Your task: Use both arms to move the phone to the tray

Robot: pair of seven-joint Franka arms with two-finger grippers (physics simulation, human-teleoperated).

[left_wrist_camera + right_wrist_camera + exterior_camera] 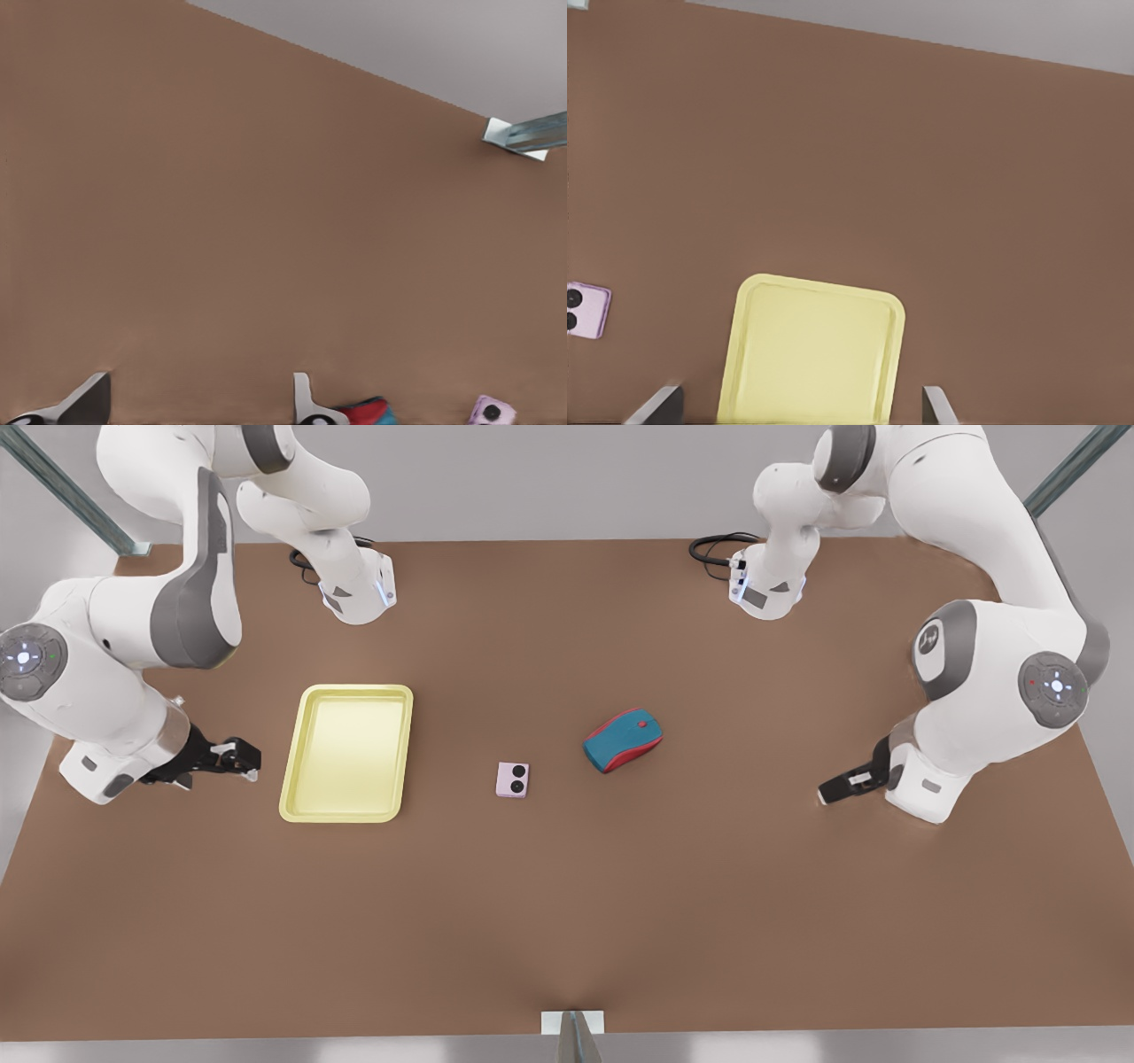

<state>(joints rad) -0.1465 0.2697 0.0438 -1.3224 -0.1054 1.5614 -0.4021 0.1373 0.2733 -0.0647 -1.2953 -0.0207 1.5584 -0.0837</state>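
The pale pink phone (513, 779) (493, 410) (585, 310) lies flat on the brown table, camera circles up, between the tray and the mouse. The yellow tray (345, 689) (819, 288) sits toward the front view's left. My right gripper (244, 762) (802, 390) hovers high near the tray's outer edge, open and holding nothing. My left gripper (837, 788) (201, 381) is high at the front view's right, beyond the mouse, open and holding nothing. Neither gripper touches the phone.
A teal-and-red mouse (623, 740) (368, 412) lies between the phone and my left gripper. Both arm bases (359, 593) (766, 589) and black cables (722, 545) stand at the table's far edge. A metal bracket (572, 1023) (523, 135) marks the near edge.
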